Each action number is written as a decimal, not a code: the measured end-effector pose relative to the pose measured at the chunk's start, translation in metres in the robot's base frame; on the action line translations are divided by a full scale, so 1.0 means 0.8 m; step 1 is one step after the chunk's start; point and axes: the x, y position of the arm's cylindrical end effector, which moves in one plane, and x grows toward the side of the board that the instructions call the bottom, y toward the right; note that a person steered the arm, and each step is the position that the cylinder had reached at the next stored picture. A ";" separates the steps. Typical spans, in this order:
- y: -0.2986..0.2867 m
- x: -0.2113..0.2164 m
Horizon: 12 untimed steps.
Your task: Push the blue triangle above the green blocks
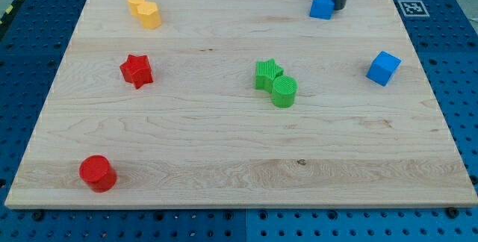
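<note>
My tip [337, 7] touches the blue triangle's [322, 7] 3 o'clock side at the tabletop's [224, 160] top edge.
No hand here, only the rod. The triangle looks light, stiff and likely to pivot; push its flat face squarely. Two green blocks [276, 83] touching, two blue, two red, two yellow.

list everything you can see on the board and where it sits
blue triangle: 1, blue, top right, touching my tip
blue cube: 1, blue, right edge
green star: 1, green, centre, touching green cylinder
green cylinder: 1, green, centre, just below-right of the star
yellow blocks: 2, yellow, top left, touching; shapes unclear
red star: 1, red, left
red cylinder: 1, red, bottom left
wooden board: 1, light wood, on blue pegboard
my tip: 1, dark rod, right of the blue triangle
</note>
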 end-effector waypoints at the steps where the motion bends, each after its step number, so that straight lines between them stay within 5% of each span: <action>1: -0.007 0.000; 2: -0.024 0.007; 3: 0.033 0.054; 4: -0.024 0.051; 6: 0.069 0.048; 9: -0.093 0.027; 12: -0.076 0.027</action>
